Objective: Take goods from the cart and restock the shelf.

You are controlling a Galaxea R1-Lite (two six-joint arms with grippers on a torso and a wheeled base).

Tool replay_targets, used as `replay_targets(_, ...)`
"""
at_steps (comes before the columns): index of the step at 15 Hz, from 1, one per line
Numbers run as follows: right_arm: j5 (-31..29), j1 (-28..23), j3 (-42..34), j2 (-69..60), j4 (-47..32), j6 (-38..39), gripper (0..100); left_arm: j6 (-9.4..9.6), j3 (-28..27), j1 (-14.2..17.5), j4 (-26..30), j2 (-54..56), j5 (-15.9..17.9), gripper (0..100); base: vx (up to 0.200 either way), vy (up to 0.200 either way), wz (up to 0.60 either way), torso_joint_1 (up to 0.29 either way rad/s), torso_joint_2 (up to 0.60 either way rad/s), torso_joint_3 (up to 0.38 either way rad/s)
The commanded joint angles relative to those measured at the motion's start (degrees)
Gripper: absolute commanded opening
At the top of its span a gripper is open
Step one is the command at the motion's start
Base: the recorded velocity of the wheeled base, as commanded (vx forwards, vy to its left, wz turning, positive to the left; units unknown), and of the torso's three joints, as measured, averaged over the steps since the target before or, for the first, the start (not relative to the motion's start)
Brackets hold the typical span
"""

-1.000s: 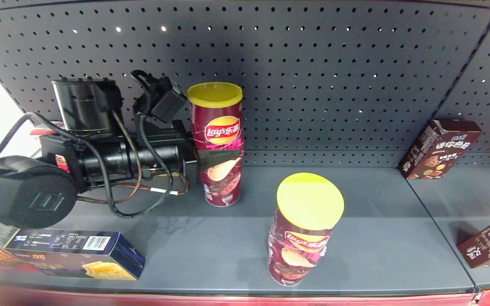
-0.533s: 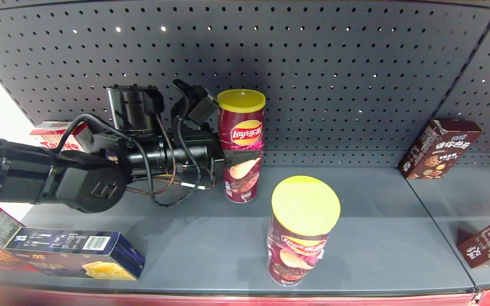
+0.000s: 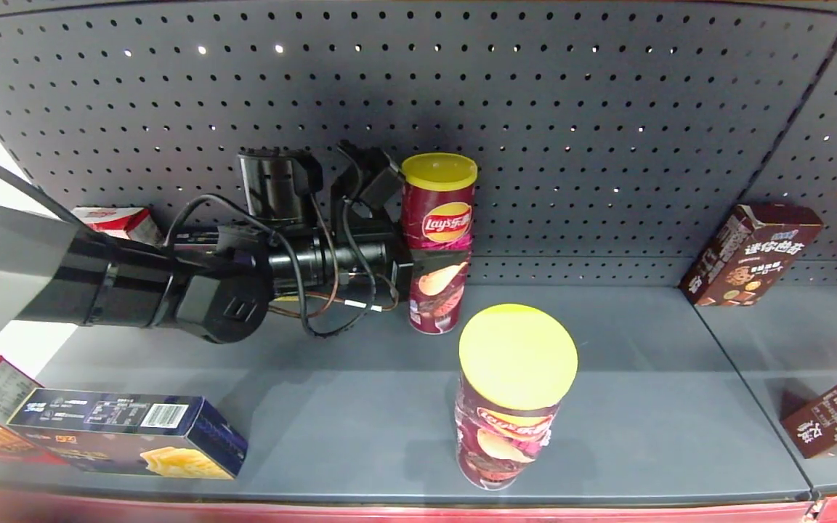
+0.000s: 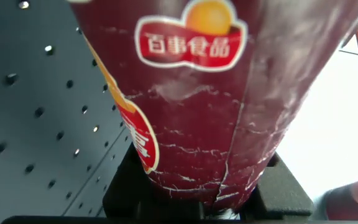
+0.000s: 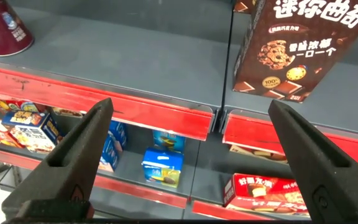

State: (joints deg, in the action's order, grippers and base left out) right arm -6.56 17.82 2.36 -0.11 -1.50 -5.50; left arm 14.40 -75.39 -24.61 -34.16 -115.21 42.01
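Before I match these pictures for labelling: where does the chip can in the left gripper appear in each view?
Head view: held chip can, upright at centre before the pegboard, in the left gripper.
Left wrist view: its maroon side close up, pegboard beside it.
Right wrist view: a maroon can base on the shelf; cannot tell if it is this one.
Shared landmark: the pegboard, head and left wrist views.

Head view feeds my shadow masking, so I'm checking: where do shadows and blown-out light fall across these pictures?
Head view: the front can throws a soft shadow on the shelf around its base, and the left edge is blown out white. Left wrist view: the background beyond the held can is washed out white.
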Motion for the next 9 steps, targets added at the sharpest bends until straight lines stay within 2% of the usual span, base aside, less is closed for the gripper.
replay_targets(1, -0.03, 0.02, 0.01, 0.11, 0.01, -0.04, 100, -0.60, -2.13, -1.05, -0.03, -2.56, 0.00, 0, 0.000, 0.000, 0.00, 0.000, 0.00, 0.000)
replay_targets(3, 0.05, 0.02, 0.01, 0.11, 0.01, 0.05, 100, -0.69, -3.45, -1.58, -1.00, -4.05, 0.00, 0, 0.000, 0.000, 0.00, 0.000, 0.00, 0.000)
replay_targets(6, -0.03, 0.02, 0.01, 0.11, 0.01, 0.05, 100, -2.80, -3.45, -2.19, -3.72, -5.11, -0.17, 0, 0.000, 0.000, 0.00, 0.000, 0.00, 0.000)
replay_targets(9, 0.05, 0.02, 0.01, 0.11, 0.01, -0.04, 100, -2.97, -3.45, -2.28, -4.07, -5.90, -0.17, 0, 0.000, 0.000, 0.00, 0.000, 0.00, 0.000)
